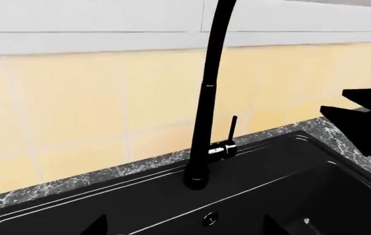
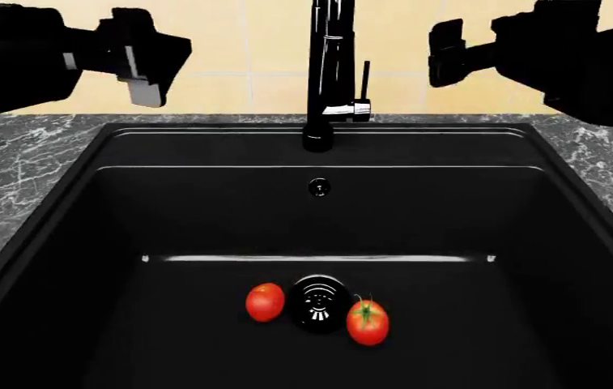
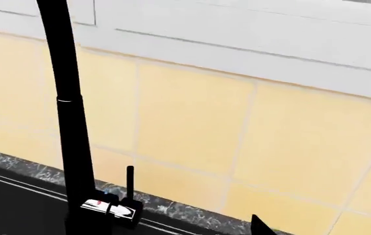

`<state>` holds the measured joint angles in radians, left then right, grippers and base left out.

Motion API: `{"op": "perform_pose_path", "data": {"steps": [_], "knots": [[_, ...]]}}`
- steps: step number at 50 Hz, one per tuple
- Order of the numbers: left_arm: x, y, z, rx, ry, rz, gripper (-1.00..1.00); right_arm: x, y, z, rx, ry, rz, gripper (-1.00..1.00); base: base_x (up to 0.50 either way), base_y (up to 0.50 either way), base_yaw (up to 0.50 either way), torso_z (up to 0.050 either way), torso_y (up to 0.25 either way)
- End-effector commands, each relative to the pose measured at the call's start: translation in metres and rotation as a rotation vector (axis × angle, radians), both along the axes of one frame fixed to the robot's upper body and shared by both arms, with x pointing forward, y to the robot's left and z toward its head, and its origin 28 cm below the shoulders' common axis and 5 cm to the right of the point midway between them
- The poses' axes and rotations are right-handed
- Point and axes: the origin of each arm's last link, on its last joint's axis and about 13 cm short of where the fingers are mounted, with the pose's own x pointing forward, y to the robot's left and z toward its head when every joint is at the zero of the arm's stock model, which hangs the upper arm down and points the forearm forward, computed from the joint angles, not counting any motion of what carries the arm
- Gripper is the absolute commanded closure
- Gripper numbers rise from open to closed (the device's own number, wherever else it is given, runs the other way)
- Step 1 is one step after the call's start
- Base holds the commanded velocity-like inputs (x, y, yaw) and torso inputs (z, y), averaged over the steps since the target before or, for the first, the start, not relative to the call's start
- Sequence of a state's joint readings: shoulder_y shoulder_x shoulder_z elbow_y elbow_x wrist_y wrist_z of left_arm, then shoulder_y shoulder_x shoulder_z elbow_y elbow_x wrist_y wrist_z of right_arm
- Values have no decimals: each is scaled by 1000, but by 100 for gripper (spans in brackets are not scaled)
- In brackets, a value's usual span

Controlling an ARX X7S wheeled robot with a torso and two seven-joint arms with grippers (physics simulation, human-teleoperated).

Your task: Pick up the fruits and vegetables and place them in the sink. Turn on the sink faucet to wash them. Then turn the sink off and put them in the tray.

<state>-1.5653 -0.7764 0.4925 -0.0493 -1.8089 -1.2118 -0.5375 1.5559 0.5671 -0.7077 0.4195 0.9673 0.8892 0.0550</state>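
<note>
We look down into the sink (image 2: 57,235), a matte black basin filling most of the head view. Two tomatoes lie on its floor in the lower centre of the frame, one (image 2: 265,301) just left of the round drain (image 2: 318,302), the other, with a green stem (image 2: 367,322), just right of it. We judge they are there for washing, so the next step is the water. No water is visible.

The sink faucet (image 2: 328,73) rises at the top centre, its chrome-tipped lever (image 2: 351,108) on its right side.

Both our arms are raised above the back rim, holding nothing. Our left gripper (image 2: 146,61) sits at the upper left, well apart from the faucet. Our right gripper (image 2: 449,53) sits at the upper right, nearer the lever, probably placed to reach it.

Our left gripper's fingers are spread; we cannot tell whether our right gripper's fingers are spread or pressed together; they show only as dark shapes.

The tray is not in view.
</note>
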Motion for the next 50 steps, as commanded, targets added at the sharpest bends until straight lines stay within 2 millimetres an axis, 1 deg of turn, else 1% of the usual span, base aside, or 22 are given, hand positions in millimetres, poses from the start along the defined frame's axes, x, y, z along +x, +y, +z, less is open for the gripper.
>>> {"op": "perform_pose_path", "data": {"steps": [1, 2, 3, 4, 5, 7, 9, 20, 29, 44, 50], "knots": [[-23, 2, 21, -65, -66, 21, -100, 55, 21, 4, -1, -88, -35, -100, 0, 0, 0, 0, 0], [-24, 1, 22, -68, -70, 21, -100, 60, 25, 5, 1, -93, -34, -100, 0, 0, 0, 0, 0], [-25, 1, 25, -76, -78, 18, -100, 68, 40, 0, 11, -120, -13, -100, 0, 0, 0, 0, 0], [-25, 0, 27, -82, -83, 17, -100, 70, 44, -10, 25, -105, -32, -100, 0, 0, 0, 0, 0], [-25, 0, 29, -87, -85, 16, -100, 71, 49, -13, 34, -109, -29, -100, 0, 0, 0, 0, 0], [-25, -1, 30, -92, -87, 13, -100, 73, 57, -16, 44, -116, -22, -100, 0, 0, 0, 0, 0], [-25, -2, 31, -95, -87, 10, -100, 73, 60, -17, 49, -123, -22, -100, 0, 0, 0, 0, 0], [-24, -5, 35, -104, -94, -8, -100, 74, 58, -16, 60, -148, -53, -100, 0, 0, 0, 0, 0], [-25, -8, 41, -132, -102, -27, -100, 73, 76, -4, 99, -181, -6, -100, 0, 0, 0, 0, 0], [-26, -7, 47, -161, -141, -52, -100, 76, 78, -15, 152, -191, -8, -100, 0, 0, 0, 0, 0], [-26, -8, 47, -154, -147, -66, -100, 75, 74, -14, 148, -192, -17, -100, 0, 0, 0, 0, -166]]}}
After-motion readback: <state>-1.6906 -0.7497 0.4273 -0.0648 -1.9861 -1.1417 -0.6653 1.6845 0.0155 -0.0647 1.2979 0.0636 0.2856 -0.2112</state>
